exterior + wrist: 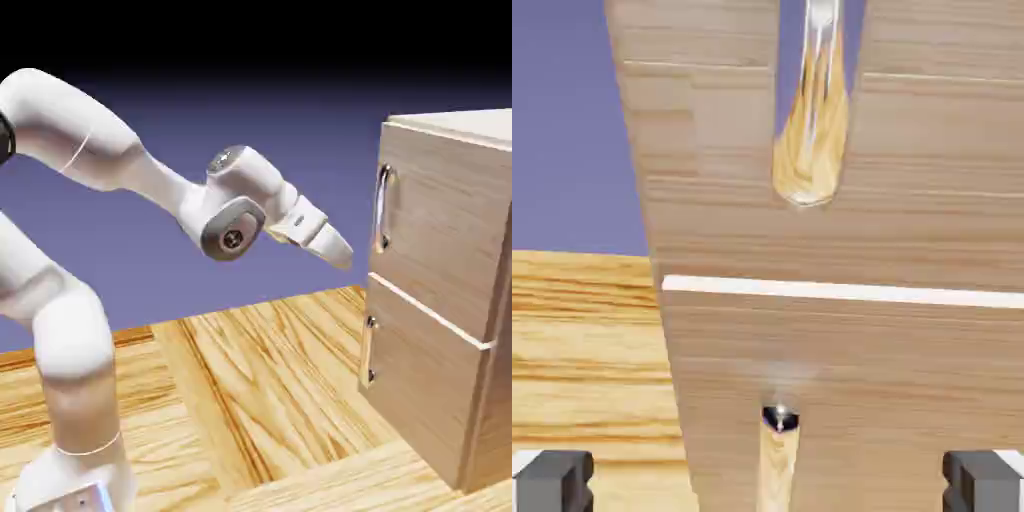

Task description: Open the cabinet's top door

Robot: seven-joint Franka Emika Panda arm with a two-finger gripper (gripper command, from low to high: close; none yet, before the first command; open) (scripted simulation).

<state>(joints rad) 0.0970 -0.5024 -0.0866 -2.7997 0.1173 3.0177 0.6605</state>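
Hanging spread and empty, the pincer sits short of the top door, whose upright bar handle lies toward the exterior view's right and slightly higher.

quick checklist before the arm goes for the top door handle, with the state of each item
- Gripper open: ok, tips wide apart
- Nothing held between the fingertips: ok
- Top door shut: ok, it looks flush with the cabinet
- Top door's handle in sight: ok, both views show it, though the hand view cuts off its upper part
- Gripper at the top handle: not ok, a gap remains in the exterior view
- Fingertips lined up with the top handle: not ok, in the hand view they sit level with the lower door's handle
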